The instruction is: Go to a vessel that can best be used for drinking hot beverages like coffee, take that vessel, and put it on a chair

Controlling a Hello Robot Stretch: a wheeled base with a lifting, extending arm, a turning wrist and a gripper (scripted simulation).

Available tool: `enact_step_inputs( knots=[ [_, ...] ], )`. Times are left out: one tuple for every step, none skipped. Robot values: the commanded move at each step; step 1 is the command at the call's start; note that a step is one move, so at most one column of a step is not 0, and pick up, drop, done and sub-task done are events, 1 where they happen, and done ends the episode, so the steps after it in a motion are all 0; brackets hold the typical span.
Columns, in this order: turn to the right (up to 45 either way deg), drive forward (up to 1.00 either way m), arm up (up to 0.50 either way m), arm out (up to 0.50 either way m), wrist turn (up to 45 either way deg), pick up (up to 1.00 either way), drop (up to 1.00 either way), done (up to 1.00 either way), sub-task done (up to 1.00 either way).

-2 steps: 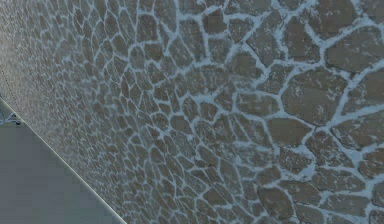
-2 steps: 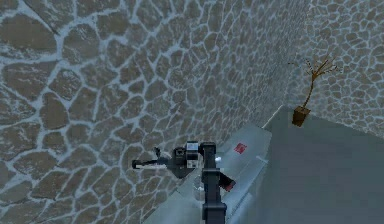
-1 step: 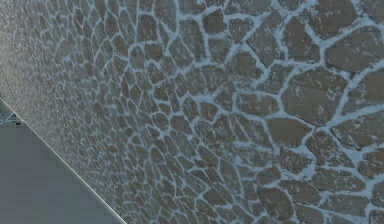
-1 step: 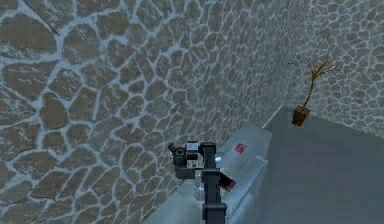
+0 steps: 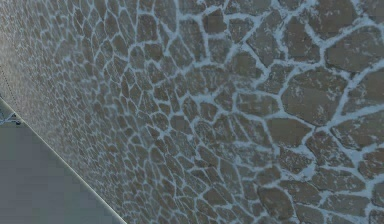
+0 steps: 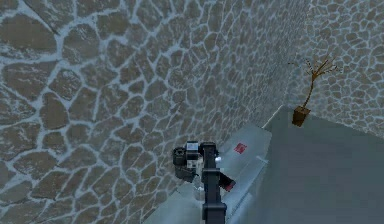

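The arm (image 6: 212, 195) pokes up from the bottom, with its end effector (image 6: 186, 160) in front of the stone wall (image 6: 90, 100). Can't tell if it's holding anything. A small brown pot (image 6: 300, 117) with a bare twiggy plant (image 6: 315, 75) in it sits on the grey floor (image 6: 320, 180) by the wall. Can't tell where the mug is.

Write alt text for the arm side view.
The robot's dark arm rises from the bottom edge, its jaws seen against a stone-patterned wall. Farther right, a bare twiggy plant in a brown pot stands where the wall meets grey floor.
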Motion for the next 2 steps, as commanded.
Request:
enact_step_inputs(
  knots=[
    [0.0, 0.0, -0.3, 0.0, 0.0, 0.0, 0.0, 0.0, 0.0],
    [0.0, 0.0, 0.0, 0.0, 0.0, 1.0, 0.0, 0.0, 0.0]
  ],
)
